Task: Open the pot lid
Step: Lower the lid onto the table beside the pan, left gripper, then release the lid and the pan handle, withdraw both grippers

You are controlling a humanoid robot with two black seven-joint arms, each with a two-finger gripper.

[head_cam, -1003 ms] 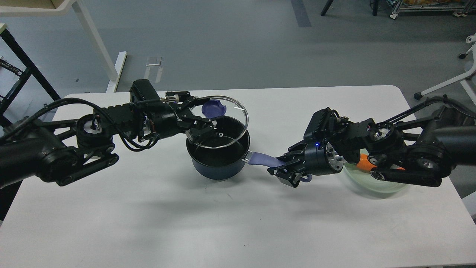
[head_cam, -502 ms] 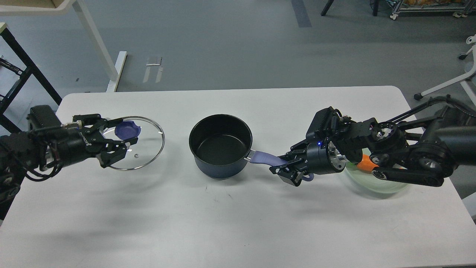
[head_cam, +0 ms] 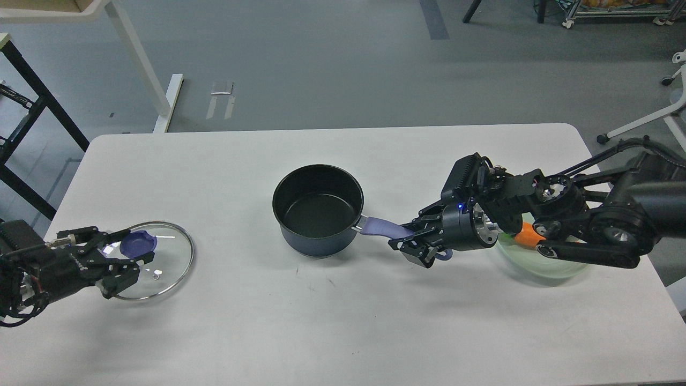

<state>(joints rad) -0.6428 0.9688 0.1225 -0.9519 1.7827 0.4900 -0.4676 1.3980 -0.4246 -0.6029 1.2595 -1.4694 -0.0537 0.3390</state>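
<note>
The glass lid (head_cam: 151, 260) is off the pot (head_cam: 317, 209) and sits low over the worktop (head_cam: 343, 332) near its left edge, well apart from the pot, which stands open and empty near the middle. Whether the lid's rim already rests on the surface I cannot tell.

The left pincer (head_cam: 133, 253) is pinching the lid's blue knob (head_cam: 138, 243), one finger on each side. That knob looks like the right place to hold: it is the only raised, grippable part, while the glass disc and its thin metal rim offer nothing but smooth, slippery faces. The lid is stiff and probably moderately heavy for its size, and being glass it would chip or crack if dropped, so setting it down flat and gently before letting go seems wise. Held by the knob alone, it may tip.

The right pincer (head_cam: 414, 242) is pressed around the pot's purple handle (head_cam: 380, 229), towards the right edge, steadying the pot. Behind that arm a pale green bowl (head_cam: 541, 262) holds something orange (head_cam: 528, 234).

Judged by how things lie, the opening is nearly complete; only the release remains.
</note>
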